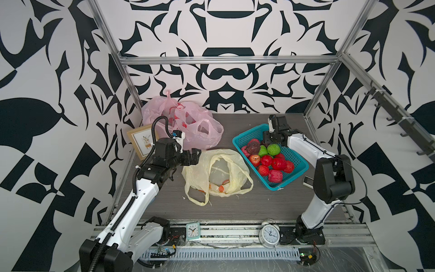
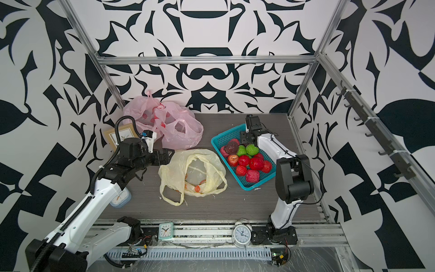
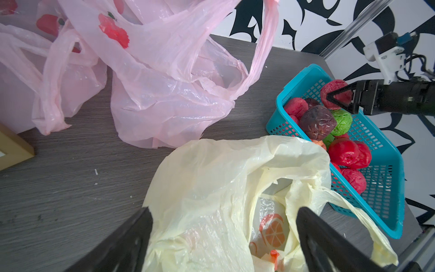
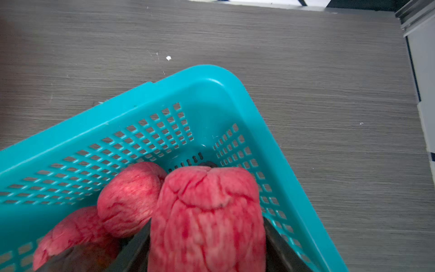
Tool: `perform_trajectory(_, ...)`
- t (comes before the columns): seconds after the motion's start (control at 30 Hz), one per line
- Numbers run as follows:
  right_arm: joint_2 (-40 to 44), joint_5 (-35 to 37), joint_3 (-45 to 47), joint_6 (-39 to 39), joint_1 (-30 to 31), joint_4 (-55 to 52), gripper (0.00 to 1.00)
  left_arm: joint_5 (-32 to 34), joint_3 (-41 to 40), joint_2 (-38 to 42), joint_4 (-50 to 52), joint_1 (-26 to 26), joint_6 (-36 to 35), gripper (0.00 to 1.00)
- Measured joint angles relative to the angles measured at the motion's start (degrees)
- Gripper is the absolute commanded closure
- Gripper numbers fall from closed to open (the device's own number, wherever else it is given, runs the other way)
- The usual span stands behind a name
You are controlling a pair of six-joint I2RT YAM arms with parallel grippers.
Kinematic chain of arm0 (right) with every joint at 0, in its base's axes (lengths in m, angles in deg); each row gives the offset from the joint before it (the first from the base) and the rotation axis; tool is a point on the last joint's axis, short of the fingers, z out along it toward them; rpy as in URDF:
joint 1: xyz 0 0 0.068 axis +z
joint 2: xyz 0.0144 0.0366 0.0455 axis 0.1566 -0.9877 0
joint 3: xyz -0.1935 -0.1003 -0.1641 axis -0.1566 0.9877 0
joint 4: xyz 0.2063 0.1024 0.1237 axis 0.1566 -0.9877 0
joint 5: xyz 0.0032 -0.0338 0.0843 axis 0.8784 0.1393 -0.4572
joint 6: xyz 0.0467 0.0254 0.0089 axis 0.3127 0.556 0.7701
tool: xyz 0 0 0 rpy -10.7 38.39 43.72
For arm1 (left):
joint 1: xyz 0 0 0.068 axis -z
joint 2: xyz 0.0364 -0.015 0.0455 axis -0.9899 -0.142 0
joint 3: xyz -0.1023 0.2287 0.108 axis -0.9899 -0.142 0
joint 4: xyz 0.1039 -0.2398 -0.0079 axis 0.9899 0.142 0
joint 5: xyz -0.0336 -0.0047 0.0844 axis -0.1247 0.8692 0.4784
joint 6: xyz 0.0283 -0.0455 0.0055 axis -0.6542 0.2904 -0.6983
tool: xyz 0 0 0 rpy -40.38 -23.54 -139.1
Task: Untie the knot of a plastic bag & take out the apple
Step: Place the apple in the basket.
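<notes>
Top view of my two-arm bench, read from left to right. At far left a small picture frame (image 1: pixel 141 141) leans by the wall, with crumpled pink bags (image 1: pixel 188 127) behind my left arm. The left gripper (image 1: pixel 196 155) hangs with its jaws spread wide and nothing between them, just over the far-left corner of the yellow plastic bag (image 1: pixel 200 169). That bag lies slack on the grey table (image 1: pixel 235 205) in the middle, handles loose and apart, mouth gaping; I see no knot and no fruit inside, only printed orange pictures. To the right sits a teal basket (image 1: pixel 299 162) piled with red, green and dark apples (image 1: pixel 275 162). At its far corner the right gripper (image 4: pixel 207 235) is clamped on a wrinkled pink-red apple (image 4: pixel 207 200), held just above the basket floor. I judge the untying finished and the apple already out of the bag; what seems left is to let it go among the others and draw both arms back
</notes>
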Motion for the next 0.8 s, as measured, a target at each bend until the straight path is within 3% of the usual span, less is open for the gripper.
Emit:
perform_trajectory(0.17, -2.16, -0.46, -0.85, 0.24, -0.04, 0.92, 0.33, 2.99, -0.42, -0.70, -0.76, 0.00, 0.02, 0.01)
perform_trajectory(0.33, -2.89, -0.70, -0.87, 0.57, -0.04, 1.07, 0.23, 6.56, -2.34, -1.07, -3.41, 0.00, 0.22, 0.01)
perform_trajectory(0.57, -1.36, -1.70, -0.87, 0.61, -0.31, 0.83, 0.18, 12.90, -5.42, -0.07, -7.30, -0.07, 0.39, 0.00)
perform_trajectory(0.7, 5.90, -1.70, 1.70, 1.22, -0.59, 1.79, 0.18, 17.09, -7.08, 2.38, -10.16, -0.76, 0.42, 0.01)
perform_trajectory(0.8, 19.08, -0.94, 11.80, 2.23, -0.79, 7.54, 0.10, 19.91, -8.57, 3.80, -13.49, -1.95, -0.02, 0.01)
